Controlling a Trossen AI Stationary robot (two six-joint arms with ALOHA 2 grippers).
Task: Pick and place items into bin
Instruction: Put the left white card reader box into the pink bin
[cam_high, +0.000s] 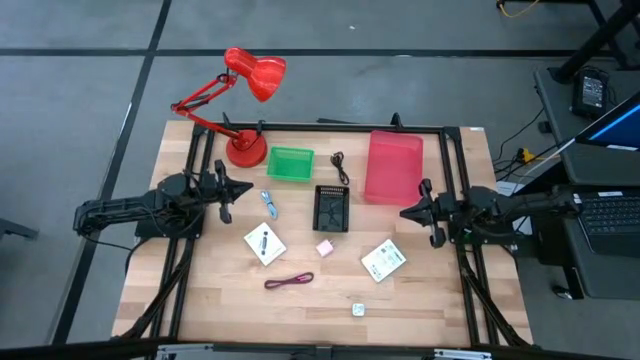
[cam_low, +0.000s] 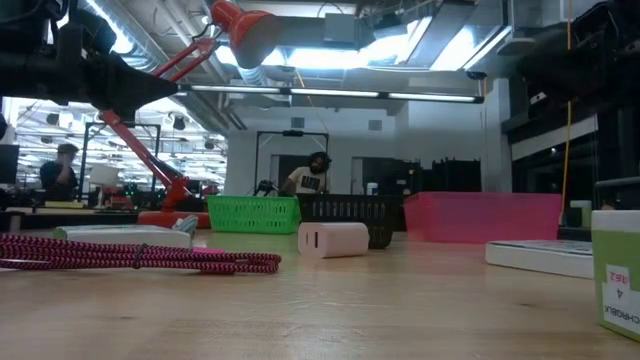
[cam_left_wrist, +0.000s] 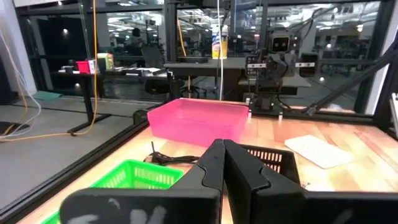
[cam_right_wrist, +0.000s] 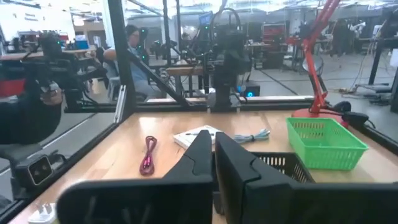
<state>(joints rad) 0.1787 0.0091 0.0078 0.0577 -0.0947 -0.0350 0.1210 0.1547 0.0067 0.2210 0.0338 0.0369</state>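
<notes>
Waiting at the surface (cam_high: 200, 320) edges with both pincers pressed together, left pincer (cam_high: 240, 190) sits nearest the blue-white piece (cam_high: 269, 203) at its four o'clock, long axis twelve-to-six, while right pincer (cam_high: 408, 212) idles opposite.

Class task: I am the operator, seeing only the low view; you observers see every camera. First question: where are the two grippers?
Observer: The left gripper hovers over the left side of the table, the right gripper over its right, fingers shut.
Operator: Is the pink bin empty?
Observer: Yes, it holds nothing.
Operator: Anything hidden behind the black crate?
Observer: A black cord lies between the green basket and the pink bin.
</notes>
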